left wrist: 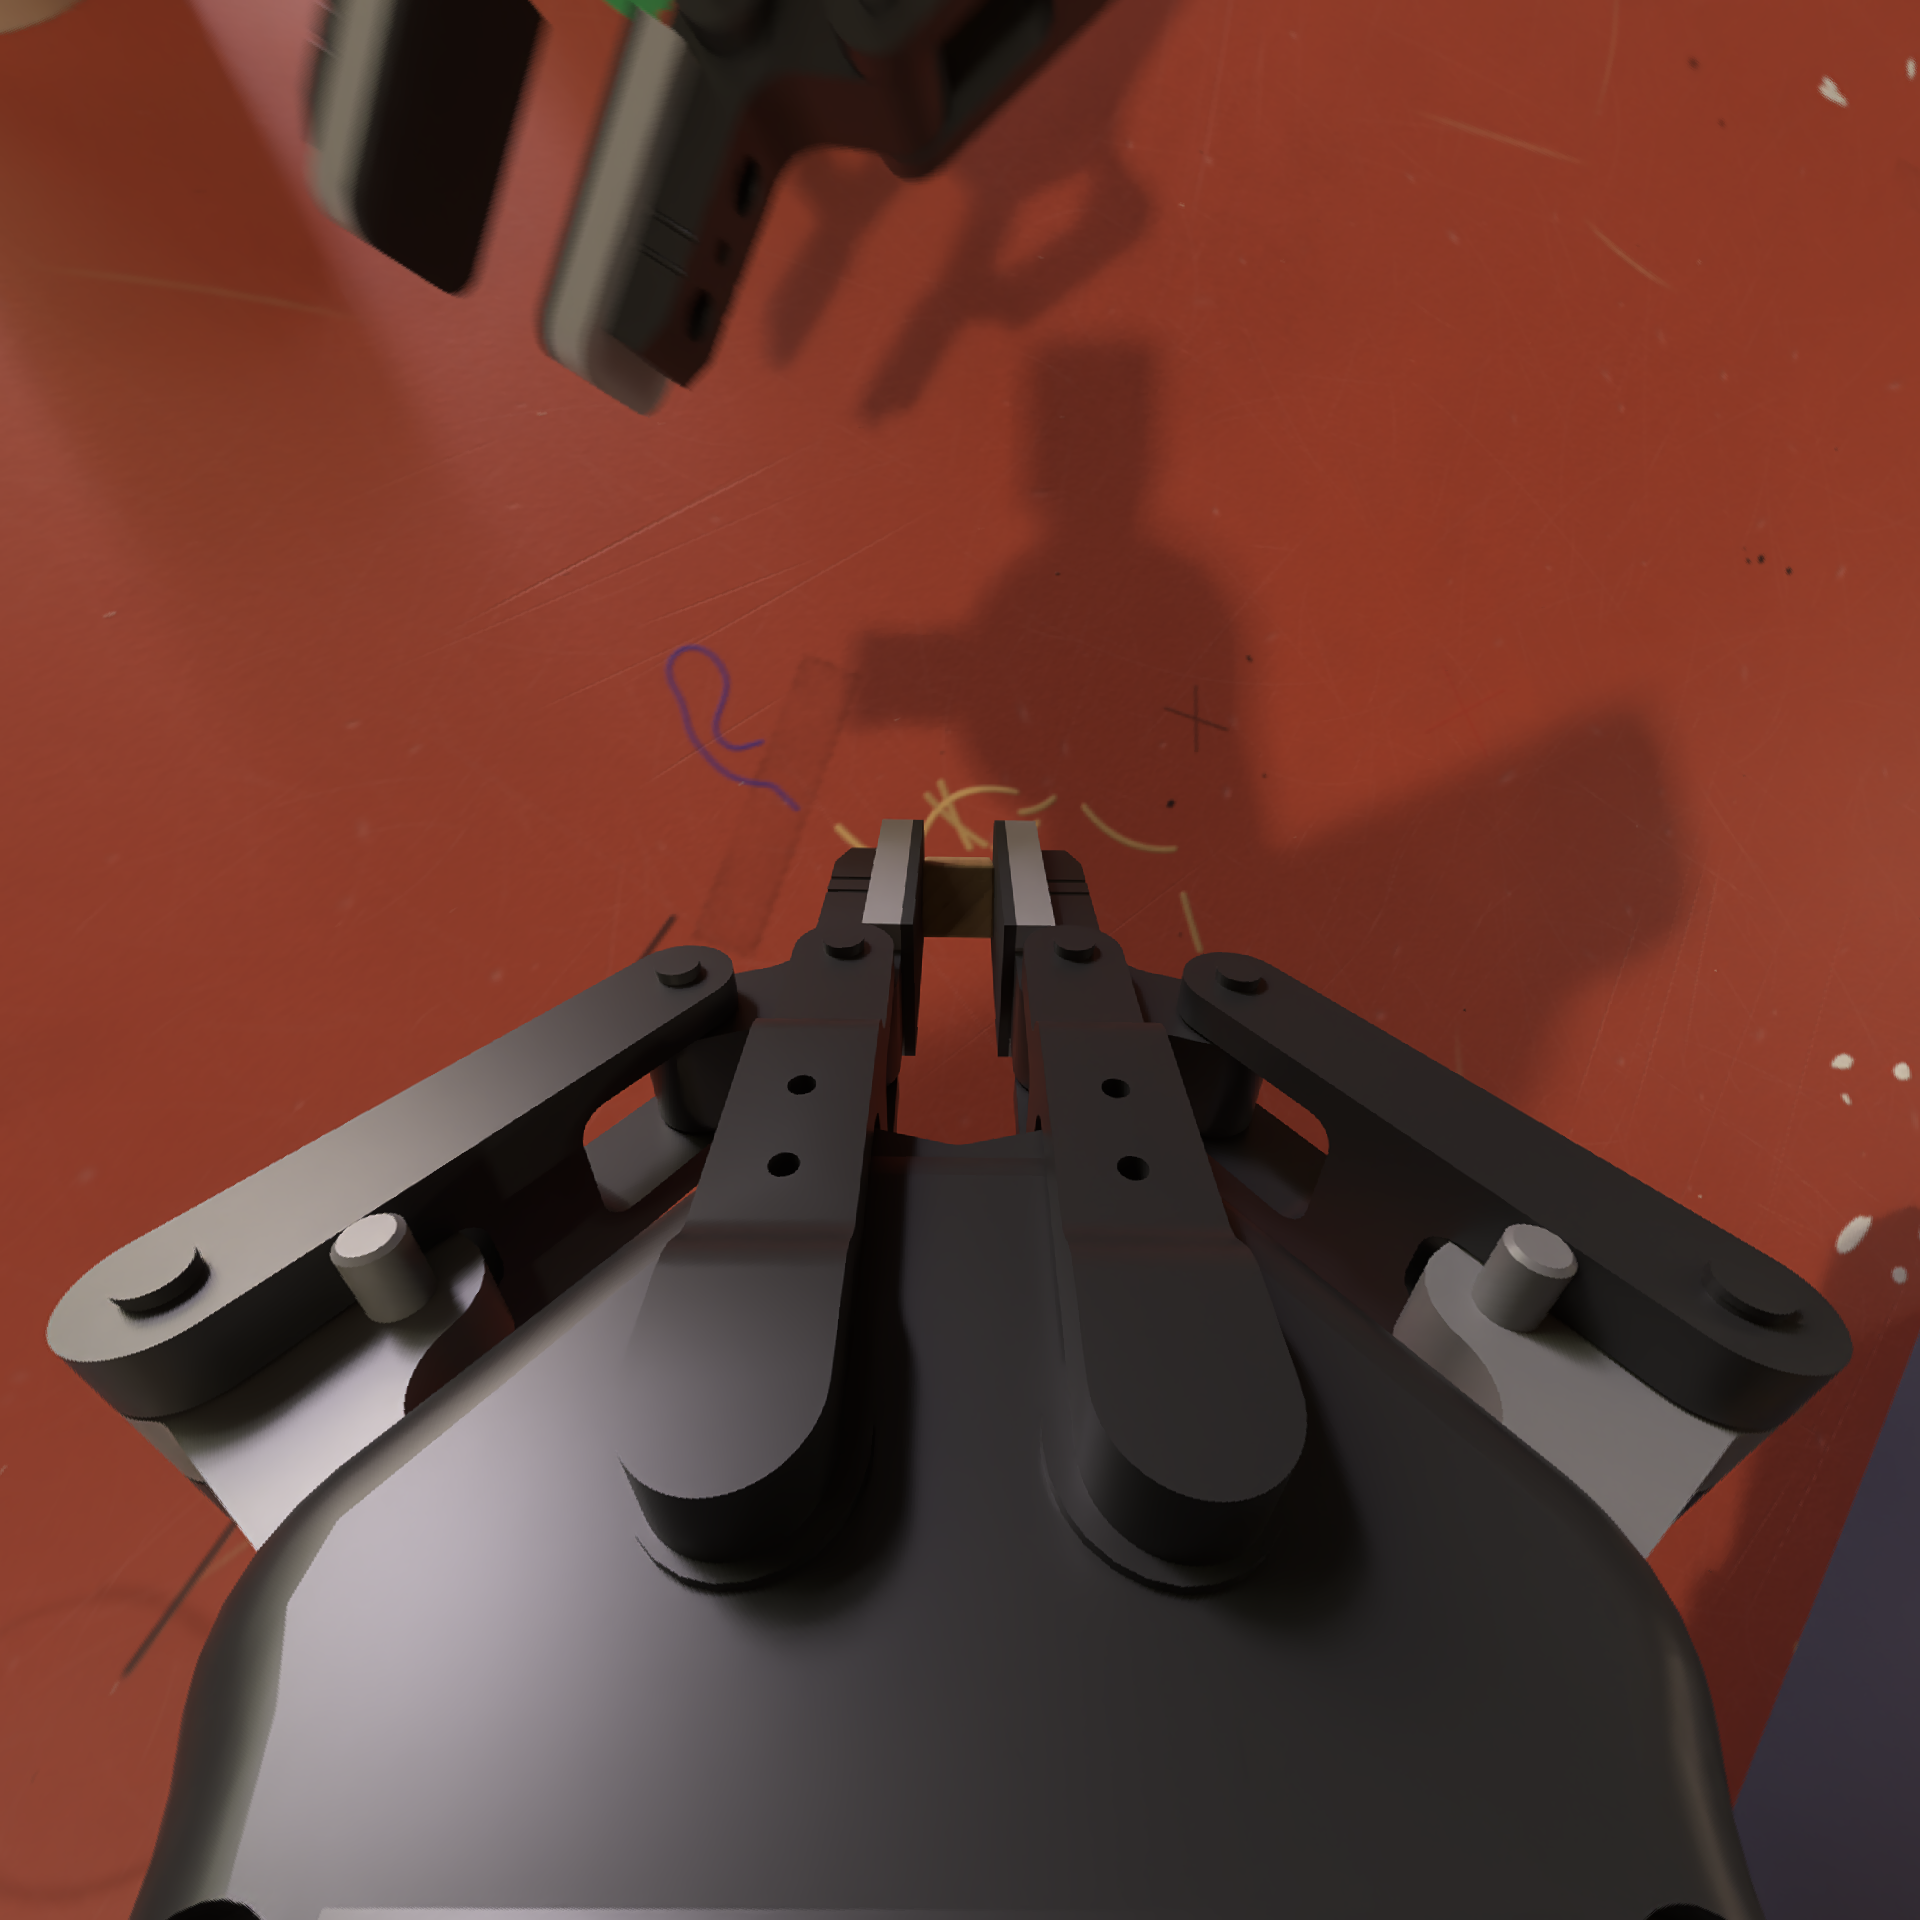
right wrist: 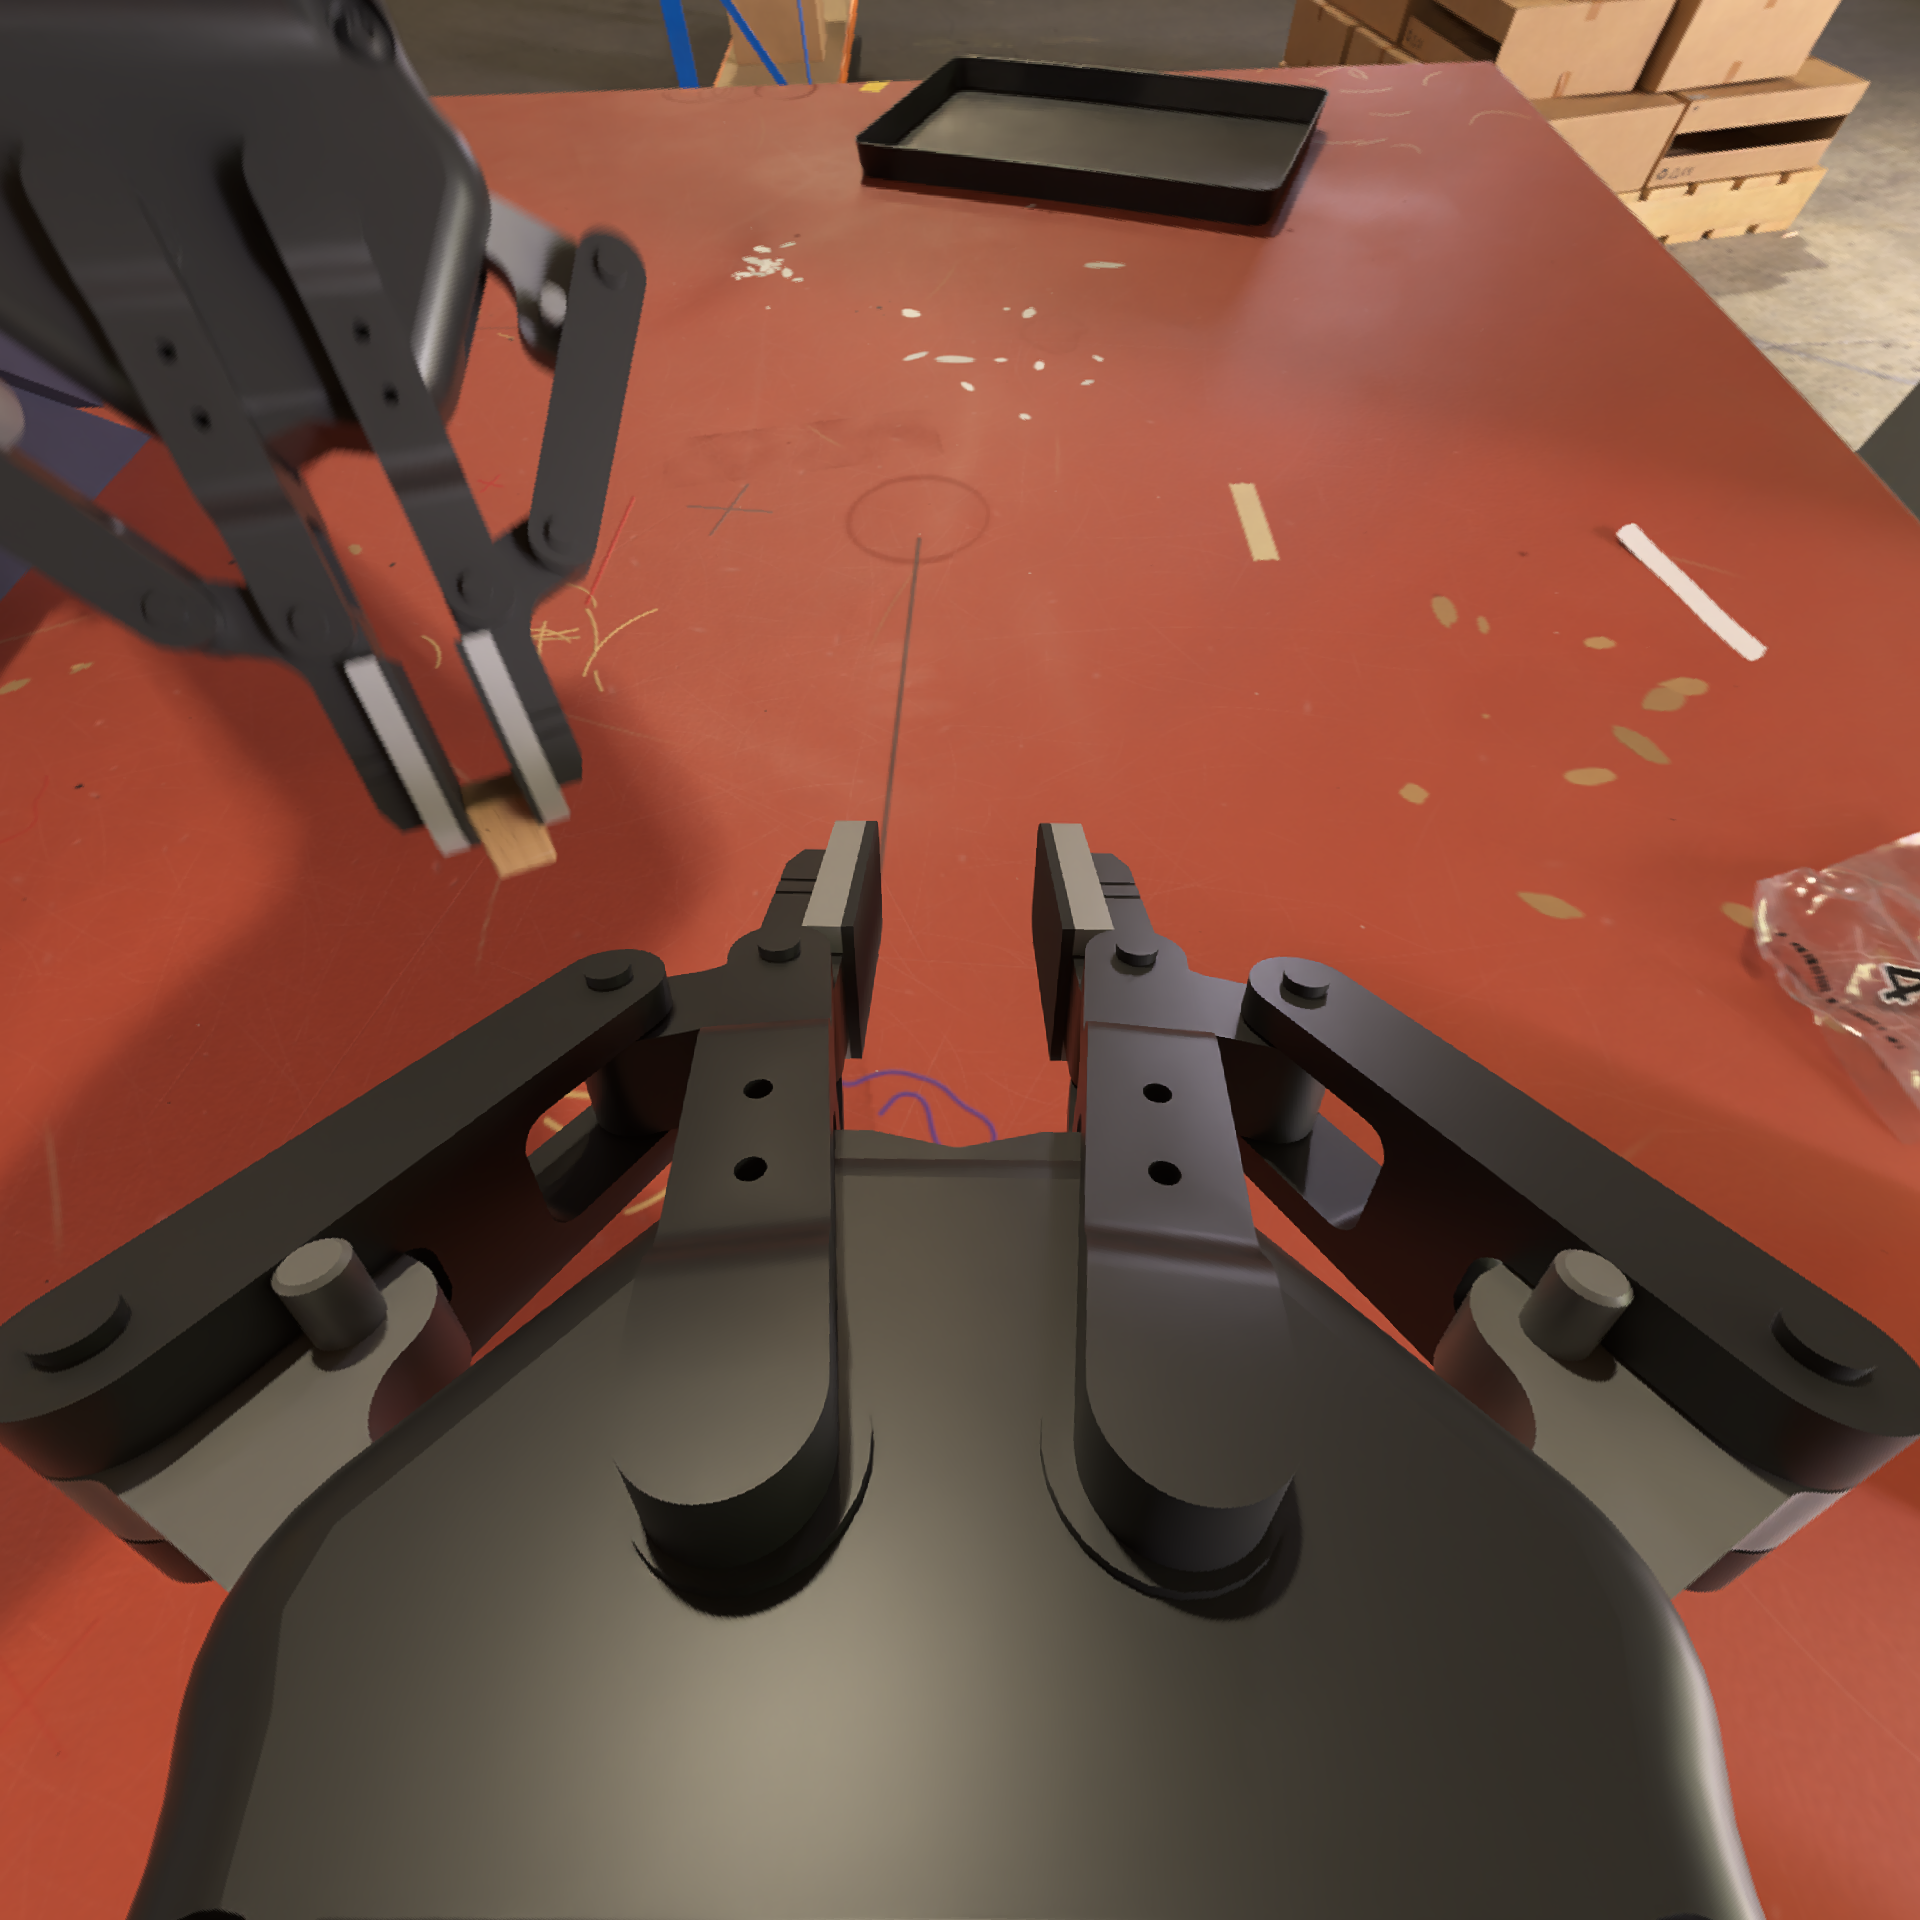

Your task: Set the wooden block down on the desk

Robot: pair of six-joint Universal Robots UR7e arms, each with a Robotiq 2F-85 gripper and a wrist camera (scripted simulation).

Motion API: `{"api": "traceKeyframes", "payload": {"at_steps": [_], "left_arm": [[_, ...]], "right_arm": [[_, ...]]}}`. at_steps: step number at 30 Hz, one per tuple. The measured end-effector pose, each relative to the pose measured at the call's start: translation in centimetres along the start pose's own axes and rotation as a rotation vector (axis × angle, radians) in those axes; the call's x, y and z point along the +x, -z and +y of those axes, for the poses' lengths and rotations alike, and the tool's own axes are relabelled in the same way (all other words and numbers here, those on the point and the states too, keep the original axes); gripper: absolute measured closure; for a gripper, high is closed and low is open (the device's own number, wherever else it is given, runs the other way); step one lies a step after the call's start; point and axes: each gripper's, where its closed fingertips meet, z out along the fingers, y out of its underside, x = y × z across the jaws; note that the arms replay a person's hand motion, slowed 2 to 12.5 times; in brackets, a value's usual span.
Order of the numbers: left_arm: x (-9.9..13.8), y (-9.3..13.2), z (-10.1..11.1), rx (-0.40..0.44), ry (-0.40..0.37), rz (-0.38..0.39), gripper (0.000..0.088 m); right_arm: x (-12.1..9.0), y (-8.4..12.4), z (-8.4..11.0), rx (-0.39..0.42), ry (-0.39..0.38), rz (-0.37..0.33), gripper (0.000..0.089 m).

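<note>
right gripper (right wrist: 957, 914) empty, parted | left gripper (left wrist: 958, 883) clamps wooden block (left wrist: 956, 906) above desk (left wrist: 1455, 416)

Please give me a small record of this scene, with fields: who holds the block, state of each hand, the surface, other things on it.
holder: left hand, closed on the wooden block
block height: near the desk; contact unclear
right hand: open, empty
surface: red desk, scratched, paint-flecked
black tray: far side, empty
clear plastic bag: right edge
tape strips: tan and white
</note>
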Motion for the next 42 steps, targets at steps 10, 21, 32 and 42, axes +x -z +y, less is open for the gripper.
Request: {"api": "traceKeyframes", "payload": {"at_steps": [10,21,32,42], "left_arm": [[0.6,-4.7,0.3,-0.100,-0.091,-0.042,0.0764],[0.7,-7.8,1.5,-0.185,-0.120,-0.040,0.0765],[0.6,-9.1,3.0,-0.269,-0.135,-0.042,0.0765],[0.5,-9.6,3.8,-0.324,-0.166,-0.056,0.0765]], "right_arm": [[1.2,2.7,-0.9,-0.001,-0.020,0.066,0.0624],[2.3,3.5,-0.5,-0.001,-0.080,0.085,0.0624],[2.7,3.0,0.6,-0.056,-0.124,0.088,0.0624],[2.7,2.6,1.1,-0.100,-0.106,0.108,0.0624]]}}
